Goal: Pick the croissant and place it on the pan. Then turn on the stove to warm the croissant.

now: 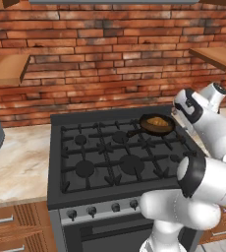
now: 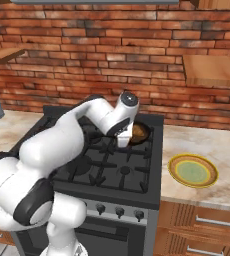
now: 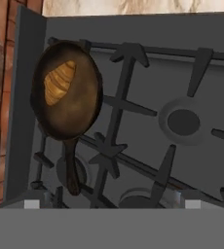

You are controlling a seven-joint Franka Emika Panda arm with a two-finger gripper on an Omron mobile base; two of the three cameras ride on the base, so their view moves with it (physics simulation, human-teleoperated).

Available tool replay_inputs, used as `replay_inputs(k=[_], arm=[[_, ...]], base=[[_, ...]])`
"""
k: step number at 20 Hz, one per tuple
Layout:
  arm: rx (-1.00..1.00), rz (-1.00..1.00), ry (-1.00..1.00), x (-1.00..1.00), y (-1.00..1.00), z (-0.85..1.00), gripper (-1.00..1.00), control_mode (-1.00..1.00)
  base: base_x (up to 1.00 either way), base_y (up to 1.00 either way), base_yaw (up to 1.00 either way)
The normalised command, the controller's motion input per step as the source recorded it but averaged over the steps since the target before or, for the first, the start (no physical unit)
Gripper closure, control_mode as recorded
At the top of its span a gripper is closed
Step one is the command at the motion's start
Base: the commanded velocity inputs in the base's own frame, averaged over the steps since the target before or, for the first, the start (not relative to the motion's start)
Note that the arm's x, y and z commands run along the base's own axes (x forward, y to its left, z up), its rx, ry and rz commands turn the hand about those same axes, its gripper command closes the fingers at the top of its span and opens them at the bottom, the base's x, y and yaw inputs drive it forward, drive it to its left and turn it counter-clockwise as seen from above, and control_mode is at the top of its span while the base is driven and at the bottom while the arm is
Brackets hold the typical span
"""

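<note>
Croissant (image 3: 59, 82) lies inside the pan (image 3: 67, 97), toward the side away from the handle, golden against the brownish inside. The pan sits on the grates at the back right corner of the stove (image 1: 110, 157), its short dark handle reaching out over the cooktop. In the right base view the white arm bends over the stove with its hand above the pan (image 2: 138, 132). How far the claw stands open I cannot tell; nothing shows in its hold. Knobs (image 1: 103, 209) line the silver front. A yellow-green plate (image 2: 192, 170) rests on the surface right of the stove.
</note>
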Motion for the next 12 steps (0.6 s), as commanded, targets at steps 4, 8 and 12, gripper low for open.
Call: replay_inputs(k=[4, 8, 12], arm=[[0.00, 0.06, -0.05, -0.53, 0.00, 0.05, -1.00, -1.00], [0.00, 0.05, -0.04, -0.50, 0.00, 0.00, -1.00, -1.00], [0.00, 0.06, -0.05, -0.48, 0.00, 0.00, -1.00, -1.00]], base=[[0.00, 0.00, 0.00], [0.00, 0.00, 0.00], [0.00, 0.00, 0.00]])
